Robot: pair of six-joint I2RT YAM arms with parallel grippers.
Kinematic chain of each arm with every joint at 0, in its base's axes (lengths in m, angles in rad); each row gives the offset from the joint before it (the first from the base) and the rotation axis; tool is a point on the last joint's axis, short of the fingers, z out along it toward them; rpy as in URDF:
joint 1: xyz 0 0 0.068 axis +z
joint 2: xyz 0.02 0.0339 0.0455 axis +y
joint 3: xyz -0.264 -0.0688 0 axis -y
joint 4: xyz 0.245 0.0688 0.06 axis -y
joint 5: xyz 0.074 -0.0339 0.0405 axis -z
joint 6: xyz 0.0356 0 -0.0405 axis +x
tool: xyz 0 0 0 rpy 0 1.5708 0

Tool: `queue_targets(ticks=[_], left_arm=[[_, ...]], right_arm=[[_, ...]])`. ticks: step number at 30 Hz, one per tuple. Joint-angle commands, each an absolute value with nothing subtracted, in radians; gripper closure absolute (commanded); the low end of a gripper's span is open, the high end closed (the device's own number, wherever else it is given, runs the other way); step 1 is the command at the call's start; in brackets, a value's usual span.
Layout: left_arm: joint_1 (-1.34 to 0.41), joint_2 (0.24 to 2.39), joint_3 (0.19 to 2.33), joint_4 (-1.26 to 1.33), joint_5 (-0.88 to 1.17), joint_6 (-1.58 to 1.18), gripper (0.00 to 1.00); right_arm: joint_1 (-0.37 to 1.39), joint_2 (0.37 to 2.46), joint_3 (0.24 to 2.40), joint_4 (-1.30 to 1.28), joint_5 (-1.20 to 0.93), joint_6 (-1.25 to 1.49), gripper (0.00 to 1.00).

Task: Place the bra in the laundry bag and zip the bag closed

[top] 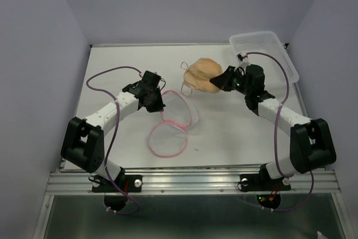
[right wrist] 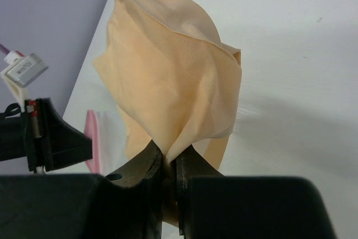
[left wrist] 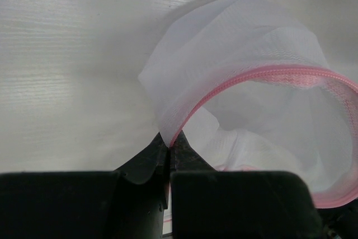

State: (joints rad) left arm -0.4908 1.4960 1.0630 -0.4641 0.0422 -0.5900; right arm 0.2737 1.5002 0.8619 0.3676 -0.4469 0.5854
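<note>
Lower centre, the bag, sheer white mesh with a pink zipper rim looped open, lies on the white table. The left gripper pinches its folded edge, jaws almost together. Farther up, right of centre, the right gripper clamps the soft tan bra, which is crumpled into a dome. A clear plastic basket sits at the upper right.

White arms, black joints and fingers, purple cables

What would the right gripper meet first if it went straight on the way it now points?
The bra: the right gripper is shut on it and it fills the line ahead; what lies beyond is unclear.
</note>
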Motion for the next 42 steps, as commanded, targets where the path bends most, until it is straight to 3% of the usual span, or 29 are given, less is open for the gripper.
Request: queue_targets(ticks=[1, 13, 24, 35, 42], left_arm=[[-0.486, 1.497, 1.115, -0.492, 0.055, -0.614, 1.0], [-0.488, 1.483, 1.152, -0.546, 0.107, -0.666, 1.0], [-0.488, 1.454, 1.169, -0.592, 0.133, -0.707, 1.0], [-0.489, 1.414, 1.147, -0.572, 0.184, -0.713, 1.0], [-0.495, 1.399, 1.172, -0.581, 0.209, -0.678, 1.0]], right_arm=[[0.288, 1.362, 0.856, 0.35, -0.485, 0.477, 0.99], [0.477, 1.081, 0.902, 0.104, -0.512, 0.258, 0.99], [0.655, 1.172, 0.943, -0.06, -0.302, 0.17, 0.99], [0.767, 1.35, 1.003, -0.152, 0.203, 0.153, 0.99], [0.831, 1.419, 1.094, -0.155, 0.252, 0.091, 0.99]])
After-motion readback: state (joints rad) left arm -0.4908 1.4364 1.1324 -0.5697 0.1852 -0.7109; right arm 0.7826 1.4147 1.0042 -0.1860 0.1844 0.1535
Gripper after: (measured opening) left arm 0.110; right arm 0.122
